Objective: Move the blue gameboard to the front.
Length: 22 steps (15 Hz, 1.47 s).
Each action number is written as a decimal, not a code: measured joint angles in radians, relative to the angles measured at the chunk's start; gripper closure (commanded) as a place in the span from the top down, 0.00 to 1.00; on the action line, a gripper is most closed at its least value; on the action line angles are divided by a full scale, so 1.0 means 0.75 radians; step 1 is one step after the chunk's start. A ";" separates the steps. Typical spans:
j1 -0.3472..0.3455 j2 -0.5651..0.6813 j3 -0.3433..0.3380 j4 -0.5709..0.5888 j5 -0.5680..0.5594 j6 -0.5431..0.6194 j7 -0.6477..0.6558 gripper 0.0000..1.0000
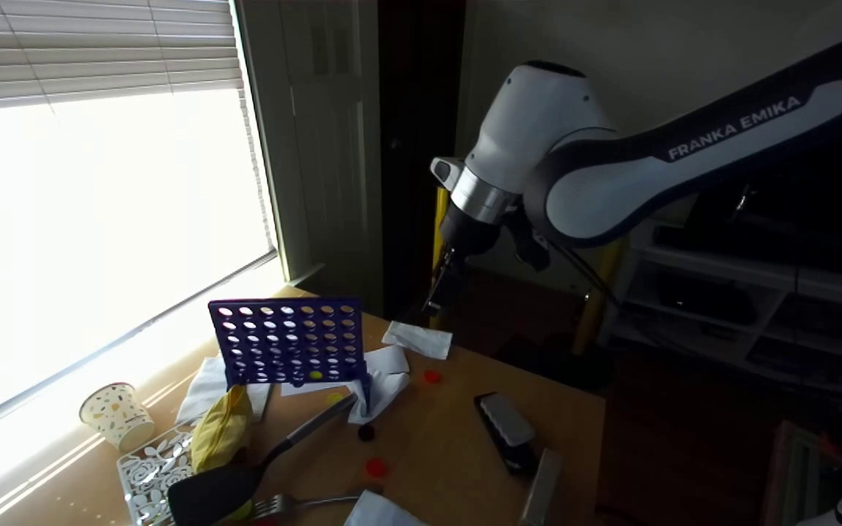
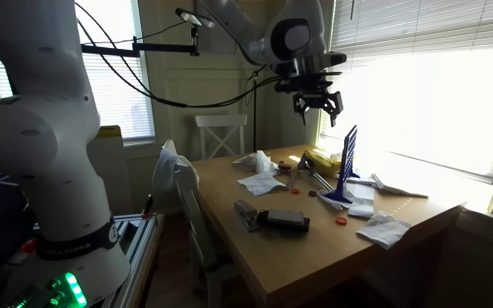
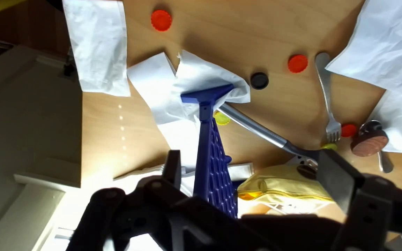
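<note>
Gripper (image 2: 318, 123): up it hangs, high over the table (image 2: 310, 265), pointing down in an exterior view.
Fingers (image 3: 172, 170): spread wide, a big gap between the two, and both of them off the board.
Blue gameboard (image 3: 203, 153): standing upright on the table, and the wrist view puts it right between the fingers, closer to the one on the left of that picture, with its lower stretch there running in behind the gripper's body.
Top edge: in both exterior views the fingertips sit off to one side of it, apart, with open air showing between.
Holes: face-on in an exterior view, rows of round ones across the board; there's a spot of yellow in the bottom row, and whether that's in the grid or behind it, I cannot tell.
Foot (image 3: 208, 94): at the board's upper end in the wrist view, planted over crumpled white paper (image 3: 204, 75).
Spatula (image 3: 257, 127): handle running up toward that foot; touching or not, I cannot tell.
Discs: yellow disc (image 3: 222, 118) just beside the board, black disc (image 3: 259, 81) near the foot, red disc (image 3: 161, 20) farther off.
Yellow pouch (image 3: 281, 179): also between the fingers in the wrist view, right of the board there.
Fork (image 3: 324, 87): lying flat, tines just beside another red disc (image 3: 348, 130).
Paper cup (image 1: 118, 416): over by the bright window (image 1: 99, 219).
</note>
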<state>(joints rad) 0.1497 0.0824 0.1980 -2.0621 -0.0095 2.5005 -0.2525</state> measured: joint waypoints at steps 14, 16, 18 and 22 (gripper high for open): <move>-0.002 0.194 -0.012 0.279 -0.076 -0.114 -0.102 1.00; 0.004 0.212 -0.012 0.295 -0.087 -0.114 -0.101 1.00; 0.013 0.267 -0.013 0.357 -0.120 -0.124 -0.098 1.00; 0.022 0.446 -0.012 0.588 -0.168 -0.197 -0.119 1.00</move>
<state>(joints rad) 0.1661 0.4171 0.1888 -1.6211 -0.1352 2.3525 -0.3420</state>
